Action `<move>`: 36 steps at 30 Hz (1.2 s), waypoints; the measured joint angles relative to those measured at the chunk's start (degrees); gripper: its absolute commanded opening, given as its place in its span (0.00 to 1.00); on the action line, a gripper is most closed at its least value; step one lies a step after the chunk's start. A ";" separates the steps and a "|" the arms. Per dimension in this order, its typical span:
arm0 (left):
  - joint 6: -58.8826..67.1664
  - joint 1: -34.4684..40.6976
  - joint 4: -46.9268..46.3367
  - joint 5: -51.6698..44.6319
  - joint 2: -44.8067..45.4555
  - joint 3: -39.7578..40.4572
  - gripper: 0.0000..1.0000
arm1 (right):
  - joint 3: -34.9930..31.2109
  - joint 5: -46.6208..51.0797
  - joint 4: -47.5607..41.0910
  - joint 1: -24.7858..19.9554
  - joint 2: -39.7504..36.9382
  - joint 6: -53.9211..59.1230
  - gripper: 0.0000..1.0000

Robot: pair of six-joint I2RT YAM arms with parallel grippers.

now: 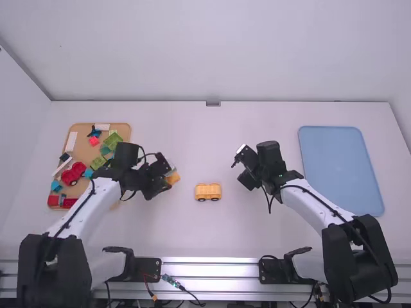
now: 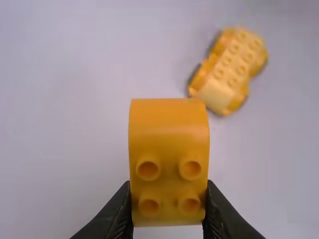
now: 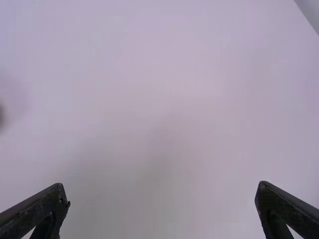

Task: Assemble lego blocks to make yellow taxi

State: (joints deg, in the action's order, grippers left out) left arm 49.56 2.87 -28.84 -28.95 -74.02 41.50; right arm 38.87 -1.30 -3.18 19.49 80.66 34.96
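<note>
The jaws of the left gripper (image 2: 168, 191) pinch a rounded yellow block (image 2: 168, 129); near it, a wheeled yellow body (image 1: 208, 192) stands on the table (image 1: 212, 234) between the two arms. From where I'm standing, this looks like the adding of a top piece, with the taxi well along. The next move calls for lining the block up over the body's bare studs and pressing it down level; a slanted push could tip the body or make it roll. A little farther off, the right gripper (image 3: 162, 194) has its jaws spread around nothing, perhaps handy for steadying.

Then the trays: the tan one (image 1: 85, 149) has red blocks (image 1: 52, 200) at its near edge, a red car-like piece (image 1: 74, 173) past them, then a green block (image 1: 113, 141) and a white block (image 1: 101, 127) farthest. On the right lies a blue tray (image 1: 339, 170).
</note>
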 measured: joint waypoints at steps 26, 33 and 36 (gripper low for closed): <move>20.57 9.46 3.63 13.57 -20.39 5.81 0.01 | -4.39 -37.20 6.86 -6.51 5.51 19.02 0.99; 24.81 9.46 2.10 12.28 -20.37 5.38 0.02 | -7.23 -47.25 15.54 -7.63 13.81 23.61 0.99; 25.66 9.46 2.16 12.00 -20.37 5.31 0.04 | -8.00 -48.81 19.82 -6.91 16.46 23.50 0.99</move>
State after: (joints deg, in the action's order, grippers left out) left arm 75.22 12.34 -26.68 -16.95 -94.39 46.81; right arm 30.87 -50.11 16.64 12.58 97.12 58.46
